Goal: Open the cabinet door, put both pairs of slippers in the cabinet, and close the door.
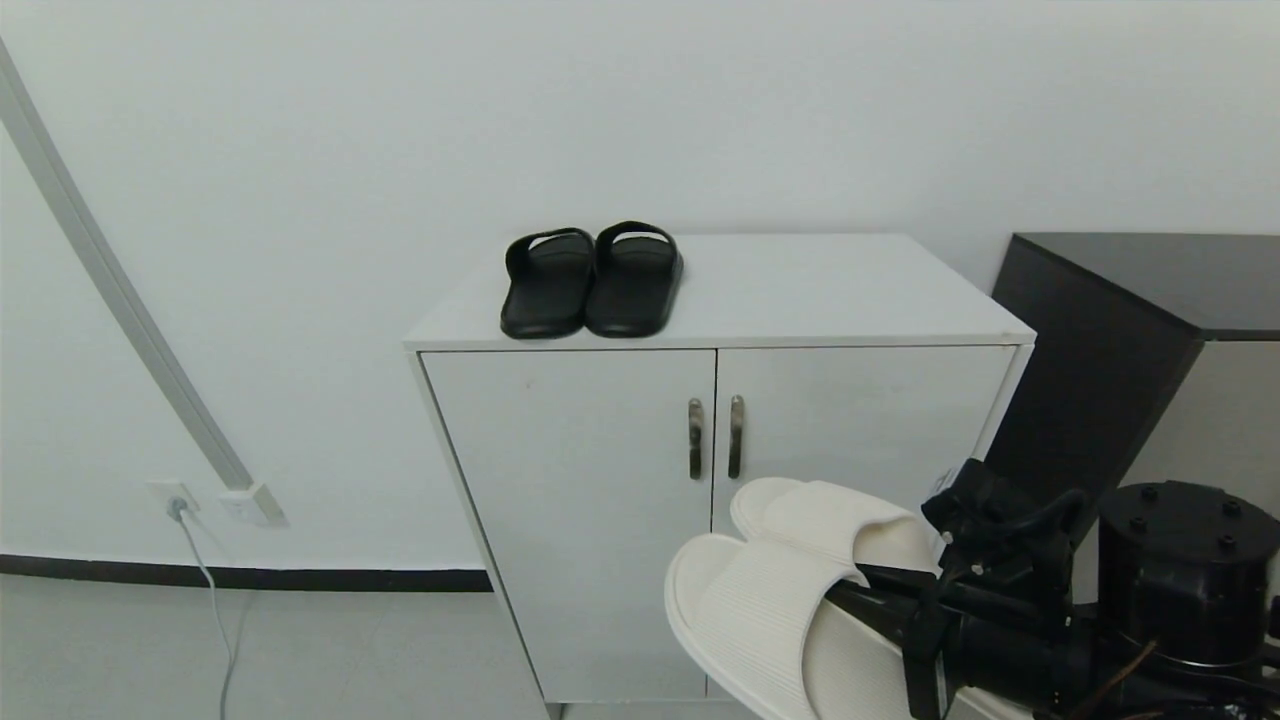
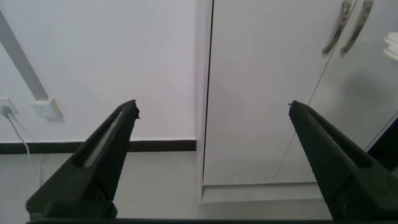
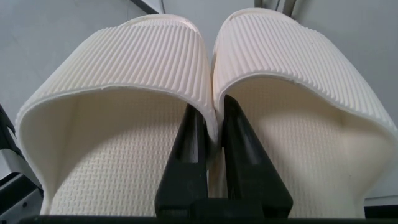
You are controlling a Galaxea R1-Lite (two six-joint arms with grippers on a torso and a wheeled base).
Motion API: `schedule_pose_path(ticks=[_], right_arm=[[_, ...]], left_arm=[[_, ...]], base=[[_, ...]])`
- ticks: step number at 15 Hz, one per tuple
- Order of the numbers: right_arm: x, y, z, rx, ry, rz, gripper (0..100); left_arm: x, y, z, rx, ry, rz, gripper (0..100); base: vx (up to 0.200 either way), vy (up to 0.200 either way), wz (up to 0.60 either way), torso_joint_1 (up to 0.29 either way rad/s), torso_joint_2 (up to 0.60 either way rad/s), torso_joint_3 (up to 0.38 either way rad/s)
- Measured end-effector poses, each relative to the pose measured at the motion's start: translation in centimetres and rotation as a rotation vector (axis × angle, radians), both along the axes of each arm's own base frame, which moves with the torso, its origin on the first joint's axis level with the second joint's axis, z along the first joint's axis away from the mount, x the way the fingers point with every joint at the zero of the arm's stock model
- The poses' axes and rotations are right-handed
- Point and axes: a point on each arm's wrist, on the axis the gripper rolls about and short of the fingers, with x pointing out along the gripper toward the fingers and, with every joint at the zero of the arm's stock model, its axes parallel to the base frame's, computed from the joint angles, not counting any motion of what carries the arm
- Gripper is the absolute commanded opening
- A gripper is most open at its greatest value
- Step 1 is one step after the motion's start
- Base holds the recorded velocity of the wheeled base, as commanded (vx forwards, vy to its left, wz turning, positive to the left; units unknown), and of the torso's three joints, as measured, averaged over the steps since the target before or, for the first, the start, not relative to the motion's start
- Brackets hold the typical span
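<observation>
On top of the white cabinet (image 1: 570, 520), in the head view, a black pair of slippers (image 1: 592, 280) sits near the left front edge. Both doors (image 1: 860, 420) are closed with their handles (image 1: 695, 438) side by side at the middle, and the right hand (image 1: 872, 592) holds a white pair of slippers (image 1: 770, 600) low before the right door. In the left wrist view the left hand (image 2: 212, 107) is released, fingers spread wide with nothing between, facing the cabinet's left door. In the right wrist view the right hand's fingers (image 3: 186, 155) are clenched on the touching inner walls of the white pair, one finger inside each slipper.
</observation>
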Motion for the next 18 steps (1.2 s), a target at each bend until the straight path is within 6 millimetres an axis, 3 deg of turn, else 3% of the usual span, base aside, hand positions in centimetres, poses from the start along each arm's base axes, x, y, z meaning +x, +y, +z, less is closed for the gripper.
schedule_pose_path(ticks=[14, 18], right_arm=[[-0.4, -0.39, 0.13, 0.005, -0.003, 0.005, 0], [-0.48, -0.45, 0.02, 0.002, 0.001, 0.006, 0]], left_arm=[[0.0, -0.02, -0.03, 0.025, 0.002, -0.014, 100], [-0.01, -0.03, 0.03, 0.025, 0.0, -0.015, 100]], base=[[0.0, 0.0, 0.0, -0.09, 0.45, 0.354], [0.0, 0.0, 0.0, 0.0, 0.0, 0.0]])
